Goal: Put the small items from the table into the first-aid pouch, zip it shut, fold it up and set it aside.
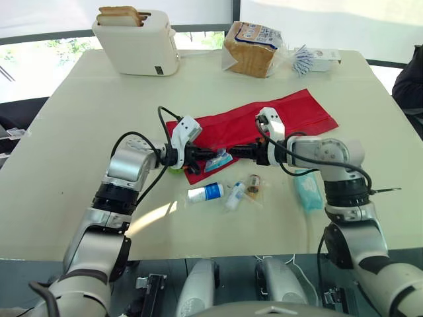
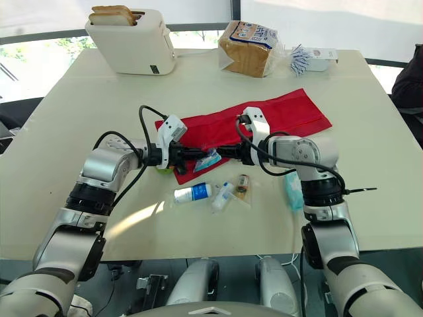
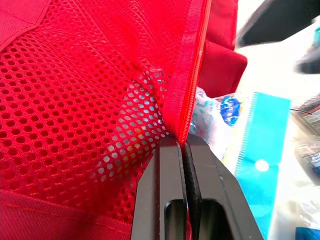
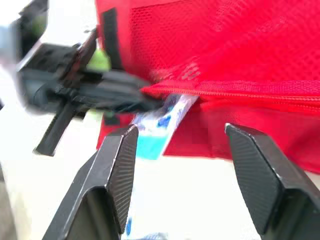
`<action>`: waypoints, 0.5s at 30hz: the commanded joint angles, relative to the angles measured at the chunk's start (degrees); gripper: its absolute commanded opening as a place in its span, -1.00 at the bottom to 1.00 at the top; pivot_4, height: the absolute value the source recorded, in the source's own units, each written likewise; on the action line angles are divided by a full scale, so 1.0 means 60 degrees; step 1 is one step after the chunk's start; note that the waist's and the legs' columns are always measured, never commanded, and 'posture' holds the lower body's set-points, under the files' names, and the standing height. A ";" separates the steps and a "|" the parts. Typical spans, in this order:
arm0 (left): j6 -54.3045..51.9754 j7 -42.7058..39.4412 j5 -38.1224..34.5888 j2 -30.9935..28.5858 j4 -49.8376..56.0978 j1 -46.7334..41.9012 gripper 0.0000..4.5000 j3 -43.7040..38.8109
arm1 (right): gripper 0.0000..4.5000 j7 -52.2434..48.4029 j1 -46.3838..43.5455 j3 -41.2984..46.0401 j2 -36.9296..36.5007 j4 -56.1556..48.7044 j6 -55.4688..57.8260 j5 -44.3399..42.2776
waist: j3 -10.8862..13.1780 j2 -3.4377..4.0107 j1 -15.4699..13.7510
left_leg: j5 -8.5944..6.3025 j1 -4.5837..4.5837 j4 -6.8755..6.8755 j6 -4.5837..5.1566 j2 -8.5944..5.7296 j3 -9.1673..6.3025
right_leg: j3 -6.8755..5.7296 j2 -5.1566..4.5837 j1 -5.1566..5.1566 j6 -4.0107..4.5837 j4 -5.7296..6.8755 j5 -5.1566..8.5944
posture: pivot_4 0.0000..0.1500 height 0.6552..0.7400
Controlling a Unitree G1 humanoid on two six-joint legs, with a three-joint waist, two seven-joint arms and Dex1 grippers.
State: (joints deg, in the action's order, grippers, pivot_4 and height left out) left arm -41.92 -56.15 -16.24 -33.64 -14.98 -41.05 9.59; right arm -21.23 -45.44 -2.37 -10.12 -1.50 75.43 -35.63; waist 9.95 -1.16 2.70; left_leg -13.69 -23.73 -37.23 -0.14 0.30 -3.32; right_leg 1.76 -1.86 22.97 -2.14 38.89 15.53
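Observation:
The red first-aid pouch point(image 1: 277, 119) lies unfolded across the middle of the table. My left gripper point(image 1: 206, 156) is shut on the pouch's zipper edge point(image 3: 192, 75) at its near left end, beside the red mesh pocket point(image 3: 90, 100). A blue-and-white packet point(image 1: 219, 160) pokes out of the opening there. My right gripper point(image 4: 182, 132) faces the left one and is open, its fingers point(image 4: 117, 165) either side of that packet point(image 4: 161, 126) without touching it. A white-and-blue tube point(image 1: 205, 193), a small bottle point(image 1: 234, 195), a brown vial point(image 1: 253, 183) and a teal packet point(image 1: 307, 189) lie loose on the table.
At the far side stand a toaster point(image 1: 139, 43) with bread in it, a bagged loaf point(image 1: 251, 49), blue-striped sachets point(image 1: 304, 61) and a white box point(image 1: 325, 59). A person's dark sleeve point(image 1: 410, 82) shows at the right edge. A small green thing point(image 1: 175, 170) lies under my left gripper.

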 commanded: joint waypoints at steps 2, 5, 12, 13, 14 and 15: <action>0.0474 -0.0422 -0.0105 0.0001 0.0019 -0.0120 -1.00 -0.0189 | 0.36 -0.0095 0.0102 -0.0806 -0.0006 -0.0544 -0.0889 0.0553 | 0.0000 0.0000 -0.0026 | 0.0000 -0.0002 -0.0001 0.0000 0.0000 0.0000 | -0.0001 0.0001 0.0001 0.0000 -0.0001 0.0000 | 1.00 1.00; 0.0544 -0.0551 -0.0101 -0.0078 0.0044 -0.0092 -1.00 -0.0245 | 0.36 0.0001 0.0200 -0.0790 0.0259 -0.0257 -0.1008 0.0697 | 0.0000 -0.0001 -0.0056 | 0.0000 -0.0007 -0.0005 0.0000 -0.0005 0.0002 | -0.0001 -0.0008 0.0000 0.0000 -0.0003 0.0000 | 1.00 1.00; 0.0565 -0.0580 -0.0148 -0.0113 0.0211 -0.0045 -1.00 -0.0376 | -0.42 0.0129 0.0256 -0.1281 0.0523 0.0245 -0.1355 0.1362 | 0.0000 0.0000 -0.0049 | 0.0000 -0.0008 -0.0006 -0.0001 -0.0006 -0.0001 | -0.0003 -0.0009 0.0001 0.0000 -0.0003 0.0000 | 1.00 1.00; 0.0552 -0.0585 -0.0161 -0.0114 0.0244 -0.0033 -1.00 -0.0387 | -0.63 0.0123 0.0248 -0.1296 0.0557 0.0319 -0.1421 0.1429 | 0.0000 0.0000 -0.0049 | 0.0000 -0.0008 -0.0006 -0.0001 -0.0006 -0.0001 | -0.0003 -0.0009 0.0001 0.0000 -0.0003 0.0000 | 1.00 1.00; 0.0544 -0.0589 -0.0167 -0.0114 0.0270 -0.0022 -1.00 -0.0395 | -0.82 0.0115 0.0235 -0.1292 0.0595 0.0402 -0.1505 0.1489 | 0.0000 0.0000 -0.0048 | 0.0001 -0.0008 -0.0006 -0.0001 -0.0006 -0.0002 | -0.0003 -0.0008 0.0001 0.0000 -0.0003 0.0000 | 1.00 1.00; 0.0552 -0.0595 -0.0164 -0.0117 0.0293 -0.0009 -1.00 -0.0397 | -0.99 0.0120 0.0216 -0.1237 0.0667 0.0504 -0.1568 0.1521 | 0.0000 0.0000 -0.0048 | 0.0001 -0.0008 -0.0006 -0.0001 -0.0006 -0.0002 | -0.0003 -0.0009 0.0001 0.0000 -0.0002 0.0000 | 1.00 1.00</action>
State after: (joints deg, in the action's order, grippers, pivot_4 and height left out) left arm -39.34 -58.99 -16.27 -33.69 -15.34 -40.84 8.94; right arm -20.34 -43.62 -10.27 -6.90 1.56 67.89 -26.93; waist 9.95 -1.16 2.41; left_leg -13.69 -23.77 -37.27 -0.15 0.26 -3.33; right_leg 1.74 -1.91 22.97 -2.14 38.87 15.53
